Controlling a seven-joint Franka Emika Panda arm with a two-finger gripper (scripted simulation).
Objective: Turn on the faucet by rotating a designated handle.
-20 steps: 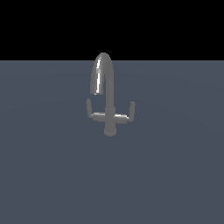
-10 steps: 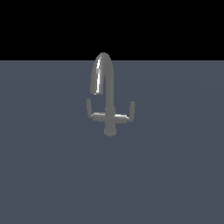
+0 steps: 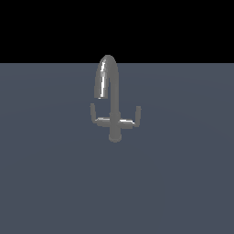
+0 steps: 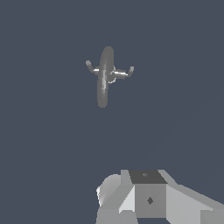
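The faucet point(image 3: 113, 105) is a small grey gooseneck tap standing upright on a dark grey-blue floor, with a tall arched spout and two L-shaped side levers. The handle point(image 3: 94, 117) is the duller lever on the exterior view's left; its twin point(image 3: 131, 120) carries a bright streak. From the wrist view I look down on the faucet point(image 4: 104, 76), with the handle point(image 4: 90, 67) sticking out to one side. Only the grey blocky body of my gripper point(image 4: 148, 197) shows, far from the faucet; its fingers are hidden. The arm does not appear in the exterior view.
The flat dark grey-blue floor point(image 3: 183, 183) stretches all around the faucet, with a black background above its far edge. No other objects show.
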